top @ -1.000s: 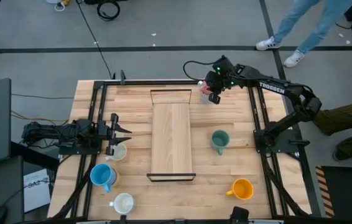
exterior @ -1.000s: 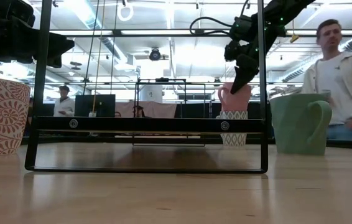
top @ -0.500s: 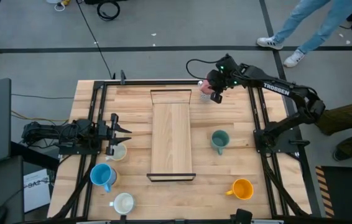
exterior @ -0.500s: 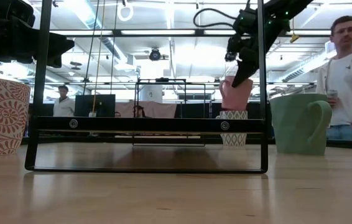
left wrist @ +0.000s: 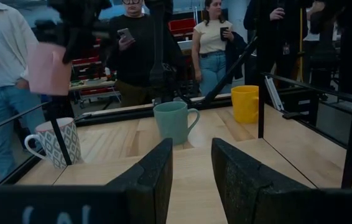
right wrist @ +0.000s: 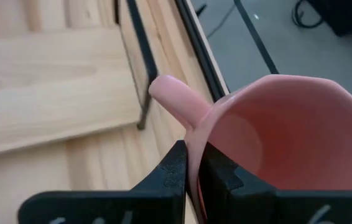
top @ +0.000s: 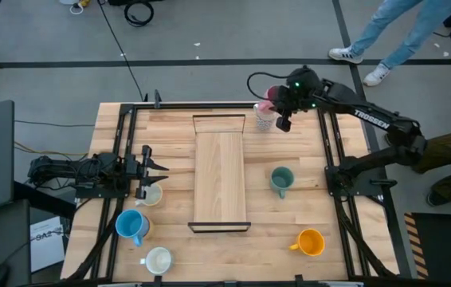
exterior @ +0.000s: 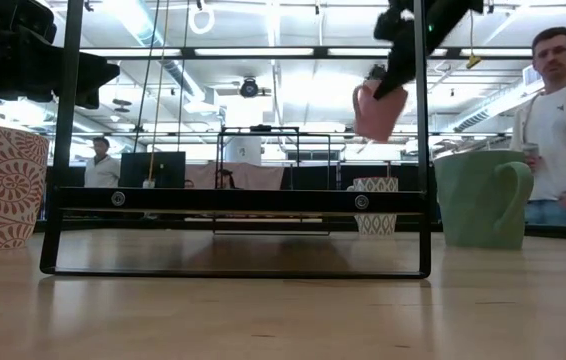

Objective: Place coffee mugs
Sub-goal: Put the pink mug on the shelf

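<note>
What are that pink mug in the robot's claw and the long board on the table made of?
The pink mug, clamped at its rim by the right gripper, looks like glazed ceramic: a smooth, softly shiny wall. The long board looks like light unpainted wood with visible grain, edged by dark, probably metal, rails.

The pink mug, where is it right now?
The pink mug hangs in the air, tilted, pinched by its rim in the right gripper. In the high view it is at the table's far right, above the patterned white mug.
</note>
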Robot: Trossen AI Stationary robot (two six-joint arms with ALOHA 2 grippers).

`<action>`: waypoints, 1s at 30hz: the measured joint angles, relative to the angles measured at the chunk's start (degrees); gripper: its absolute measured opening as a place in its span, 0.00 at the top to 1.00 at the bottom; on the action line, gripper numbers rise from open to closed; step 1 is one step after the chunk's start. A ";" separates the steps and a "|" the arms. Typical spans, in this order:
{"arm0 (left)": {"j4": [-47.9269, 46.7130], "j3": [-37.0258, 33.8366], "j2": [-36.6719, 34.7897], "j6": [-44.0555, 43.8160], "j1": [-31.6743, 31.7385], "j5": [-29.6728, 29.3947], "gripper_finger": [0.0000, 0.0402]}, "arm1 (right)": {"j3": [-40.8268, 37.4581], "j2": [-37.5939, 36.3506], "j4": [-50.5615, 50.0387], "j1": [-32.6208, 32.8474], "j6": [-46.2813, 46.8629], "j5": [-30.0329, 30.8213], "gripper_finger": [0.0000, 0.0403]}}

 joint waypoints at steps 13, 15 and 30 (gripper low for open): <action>0.01 -0.01 0.00 0.01 0.00 0.00 0.70 | 25.19 13.94 -4.29 13.06 -0.01 0.36 0.92; -0.01 0.00 0.00 0.01 0.01 0.01 0.70 | 28.51 17.12 -4.63 14.64 -0.01 0.34 0.92; -0.02 0.00 0.00 -0.01 -0.01 0.00 0.70 | 47.21 39.10 -10.12 21.50 3.84 0.35 0.92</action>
